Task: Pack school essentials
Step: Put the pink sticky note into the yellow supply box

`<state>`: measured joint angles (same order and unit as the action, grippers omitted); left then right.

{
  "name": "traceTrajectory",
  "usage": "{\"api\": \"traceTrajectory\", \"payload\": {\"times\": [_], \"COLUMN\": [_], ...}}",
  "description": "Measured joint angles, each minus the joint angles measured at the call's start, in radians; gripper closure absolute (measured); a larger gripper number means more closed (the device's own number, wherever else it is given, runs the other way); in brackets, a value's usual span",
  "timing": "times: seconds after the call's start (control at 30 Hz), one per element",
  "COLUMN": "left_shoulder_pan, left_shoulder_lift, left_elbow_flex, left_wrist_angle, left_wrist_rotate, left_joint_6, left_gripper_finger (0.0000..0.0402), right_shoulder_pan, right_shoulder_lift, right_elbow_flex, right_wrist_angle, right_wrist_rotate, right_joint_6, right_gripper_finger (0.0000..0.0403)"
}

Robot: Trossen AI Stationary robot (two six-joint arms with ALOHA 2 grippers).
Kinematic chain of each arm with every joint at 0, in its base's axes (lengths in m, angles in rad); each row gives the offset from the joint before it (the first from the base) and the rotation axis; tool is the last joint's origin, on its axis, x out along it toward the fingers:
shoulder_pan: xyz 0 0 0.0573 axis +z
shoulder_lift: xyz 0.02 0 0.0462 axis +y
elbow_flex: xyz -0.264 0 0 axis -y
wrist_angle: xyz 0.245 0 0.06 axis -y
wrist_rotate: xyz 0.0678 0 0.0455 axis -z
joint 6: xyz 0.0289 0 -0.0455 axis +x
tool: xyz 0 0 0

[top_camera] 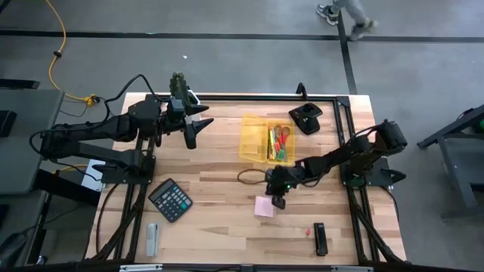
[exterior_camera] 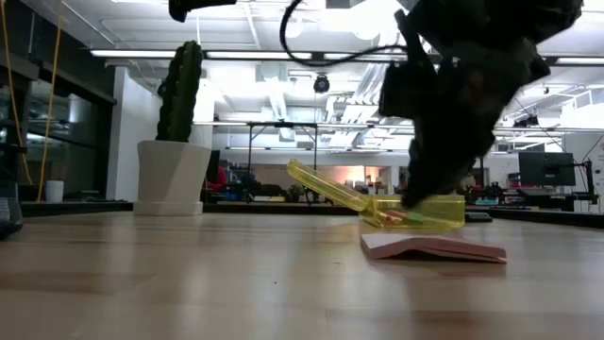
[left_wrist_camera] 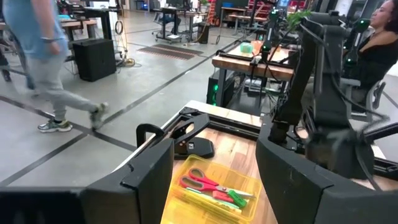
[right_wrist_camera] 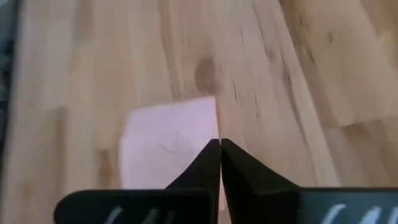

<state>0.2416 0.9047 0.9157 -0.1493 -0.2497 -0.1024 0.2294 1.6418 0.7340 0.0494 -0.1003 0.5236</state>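
Hovering just above the far-right corner of the pink sticky-note pad (top_camera: 264,206) — right gripper (top_camera: 277,198), fingers pressed tip to tip with nothing between them, as the right wrist view shows (right_wrist_camera: 220,148). Lying flat on the wooden table (top_camera: 219,227), pad just in front of the yellow transparent case (top_camera: 265,138). Holding red-handled scissors (left_wrist_camera: 205,182) and a green piece (left_wrist_camera: 238,199), case open, lid tilted up in the low view (exterior_camera: 326,185). Poised in the air left of the case, well apart from it — left gripper (top_camera: 192,128), fingers (left_wrist_camera: 149,171) partly open and empty. Resting left of the pad near the table's front: dark calculator (top_camera: 170,199).
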Motion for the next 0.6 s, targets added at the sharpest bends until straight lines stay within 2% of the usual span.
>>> {"api": "traceTrajectory", "payload": {"times": [0.2, 0.33, 0.47, 0.6], "left_shoulder_pan": [0.000, 0.000, 0.000, 0.000], "left_shoulder_lift": [0.000, 0.000, 0.000, 0.000], "left_elbow_flex": [0.000, 0.000, 0.000, 0.000], "left_wrist_angle": [0.000, 0.000, 0.000, 0.000], "left_wrist_rotate": [0.000, 0.000, 0.000, 0.000], "left_joint_6": [-0.002, -0.002, 0.000, 0.000], "left_gripper_finger": [0.0186, 0.0186, 0.0186, 0.0186], "right_shoulder_pan": [-0.059, -0.047, -0.017, -0.003], "right_shoulder_lift": [-0.112, -0.131, -0.088, -0.026], "right_elbow_flex": [0.001, 0.002, 0.002, 0.002], "right_wrist_angle": [-0.047, -0.143, -0.157, -0.104], "right_wrist_rotate": [-0.068, -0.093, -0.194, -0.206], "right_joint_6": [-0.004, 0.091, 0.213, 0.356], "right_gripper_finger": [0.0402, 0.0385, 0.0335, 0.0261]}}
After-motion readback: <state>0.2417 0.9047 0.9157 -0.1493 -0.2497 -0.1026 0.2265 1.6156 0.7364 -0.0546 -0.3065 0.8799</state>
